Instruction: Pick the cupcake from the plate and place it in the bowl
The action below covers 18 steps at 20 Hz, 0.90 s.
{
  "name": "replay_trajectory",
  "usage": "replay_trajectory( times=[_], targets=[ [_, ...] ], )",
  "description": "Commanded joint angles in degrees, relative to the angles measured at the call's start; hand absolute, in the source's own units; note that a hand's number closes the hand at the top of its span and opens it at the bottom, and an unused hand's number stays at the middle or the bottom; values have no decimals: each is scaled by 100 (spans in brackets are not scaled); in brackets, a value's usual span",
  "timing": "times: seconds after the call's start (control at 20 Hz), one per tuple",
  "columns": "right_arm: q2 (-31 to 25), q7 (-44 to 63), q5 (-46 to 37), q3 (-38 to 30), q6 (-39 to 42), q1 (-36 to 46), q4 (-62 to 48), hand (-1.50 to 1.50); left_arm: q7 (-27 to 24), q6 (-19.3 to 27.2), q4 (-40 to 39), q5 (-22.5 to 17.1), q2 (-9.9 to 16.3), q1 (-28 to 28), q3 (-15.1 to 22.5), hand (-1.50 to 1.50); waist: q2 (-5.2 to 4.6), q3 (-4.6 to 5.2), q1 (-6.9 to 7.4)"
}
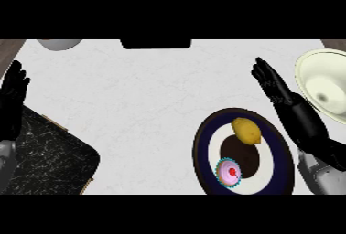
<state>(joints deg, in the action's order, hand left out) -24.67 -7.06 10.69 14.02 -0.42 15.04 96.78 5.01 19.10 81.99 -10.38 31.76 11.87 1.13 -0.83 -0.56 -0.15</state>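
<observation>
A cupcake (pixel 229 172) with pink frosting, a red cherry and a teal wrapper sits at the near edge of a dark-rimmed plate (pixel 205 137). A yellow lemon (pixel 246 130) lies on the plate's far side. The cream bowl (pixel 324 87) stands at the right edge of the counter. My right hand (pixel 273 84) is open with fingers straight, held between the plate and the bowl, above and beyond the cupcake. My left hand (pixel 13 93) rests open at the left edge, fingers up.
A black marbled board (pixel 47 155) lies at the lower left under my left forearm. A grey round vessel (pixel 59 44) and a dark object (pixel 155 44) sit at the counter's far edge. White counter spreads across the middle.
</observation>
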Motion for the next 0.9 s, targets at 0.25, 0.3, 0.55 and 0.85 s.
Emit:
replay_trajectory(
  times=[0.25, 0.3, 0.55, 0.85],
  targets=[
    [-718, 543, 423, -939, 362, -237, 2028, 150, -218, -321, 664, -9, -315, -623, 123, 0, 135, 62, -64],
    [-2141, 930, -1633, -669, 396, -395, 783, 150, 112, -197, 465, -19, -232, -359, 94, 0, 195, 287, -515],
    [-1187, 1687, -1999, -808, -1250, -2401, 1786, -150, 25, -327, 600, -241, -276, -802, -46, 0, 233, 70, -523],
    [-1105, 1855, -3478, 55, -1668, -4499, 3813, -150, -7, -231, 792, -11, -539, -800, 217, 0, 157, 64, -289]
  ],
)
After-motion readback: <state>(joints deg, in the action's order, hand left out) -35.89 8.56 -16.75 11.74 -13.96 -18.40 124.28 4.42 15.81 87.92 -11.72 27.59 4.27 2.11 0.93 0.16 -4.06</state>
